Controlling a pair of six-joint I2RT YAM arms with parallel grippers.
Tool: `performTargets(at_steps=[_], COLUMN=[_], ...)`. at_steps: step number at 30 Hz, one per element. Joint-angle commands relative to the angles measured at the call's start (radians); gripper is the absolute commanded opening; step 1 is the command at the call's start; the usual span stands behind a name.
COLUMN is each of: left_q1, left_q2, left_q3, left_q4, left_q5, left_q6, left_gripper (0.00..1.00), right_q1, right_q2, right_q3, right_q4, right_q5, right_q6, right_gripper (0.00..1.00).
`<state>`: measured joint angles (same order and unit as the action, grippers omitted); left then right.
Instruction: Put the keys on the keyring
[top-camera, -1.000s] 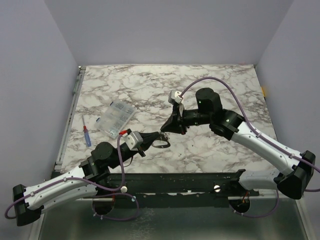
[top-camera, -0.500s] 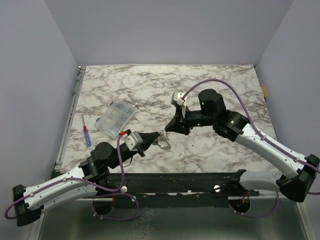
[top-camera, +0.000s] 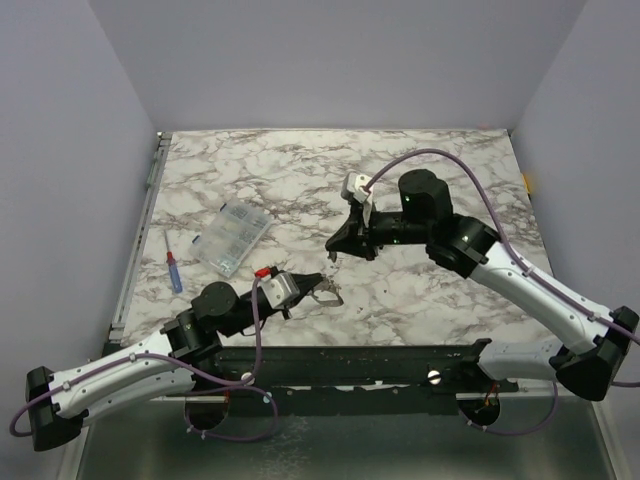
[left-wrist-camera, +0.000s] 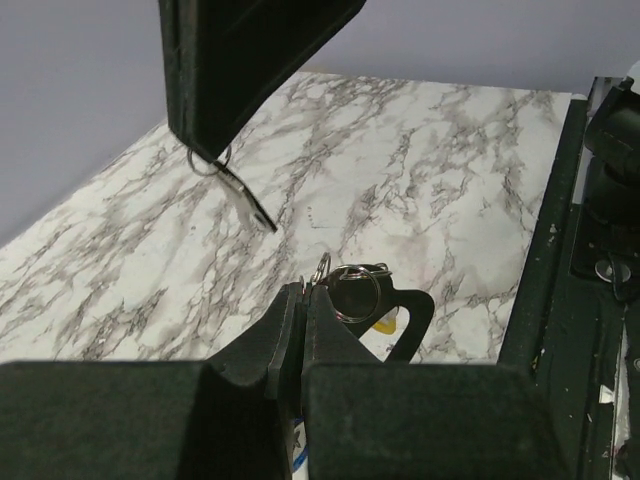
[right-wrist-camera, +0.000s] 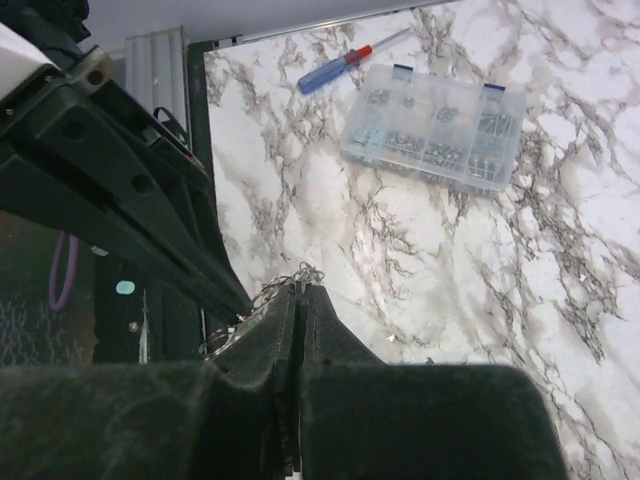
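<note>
As seen from above, the left gripper (top-camera: 312, 290) was held high over the near part of the marble table (top-camera: 470, 170). Its fingers were pressed together on the keyring (top-camera: 327, 294), a thin pale loop sticking out past the tips toward the right. Just beyond it, the right gripper (top-camera: 334, 252) pointed down and to the left, likewise closed; whatever sat at its tips was too small to make out from there. The two sets of tips were near each other but apart. A clear compartment box (top-camera: 232, 238) and a blue-handled screwdriver (top-camera: 174, 271) lay to the left, well apart from both grippers.

From the left wrist, the two black fingers met with no gap and pinched the keyring (left-wrist-camera: 352, 290), whose wire loops stood up just past the tips. A yellow key head (left-wrist-camera: 385, 321) showed directly behind those loops; whether it hung on the ring could not be told. Up and to the left, the right gripper pinched a small wire ring from which a dark-bladed key (left-wrist-camera: 248, 198) hung slanting, clear of the table, its head hidden.

From the right wrist, the fingers lay flat against each other. A pale coil-like strand showed right at their tips, running down-left toward the left gripper; which piece it belonged to was unclear. The box and screwdriver lay on the marble beyond.
</note>
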<state>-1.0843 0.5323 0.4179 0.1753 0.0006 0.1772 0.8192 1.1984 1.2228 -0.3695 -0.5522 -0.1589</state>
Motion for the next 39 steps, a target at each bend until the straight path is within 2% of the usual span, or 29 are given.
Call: performTargets(at_steps=[1, 5, 23, 32, 39], left_q1=[-0.003, -0.003, -0.003, -0.004, -0.003], left_q2=[-0.025, -0.038, -0.019, -0.030, -0.056], left_q3=[0.020, 0.021, 0.028, 0.016, 0.004], left_q4=[0.020, 0.026, 0.089, 0.126, 0.138], left_q5=[0.049, 0.012, -0.180, -0.174, -0.153], left_q6=[0.008, 0.003, -0.060, -0.068, -0.071], left_gripper=[0.00, 0.00, 0.00, 0.00, 0.00], right_q1=[0.006, 0.006, 0.012, 0.018, 0.018], right_q2=[0.085, 0.104, 0.049, 0.068, 0.067], right_q3=[0.032, 0.007, -0.083, -0.109, -0.132], right_q4=[0.023, 0.031, 0.113, 0.157, 0.222], right_q5=[-0.094, -0.156, -0.192, -0.202, -0.154], right_q6=[-0.005, 0.026, 0.140, 0.153, 0.188], right_gripper=[0.01, 0.00, 0.01, 0.01, 0.01])
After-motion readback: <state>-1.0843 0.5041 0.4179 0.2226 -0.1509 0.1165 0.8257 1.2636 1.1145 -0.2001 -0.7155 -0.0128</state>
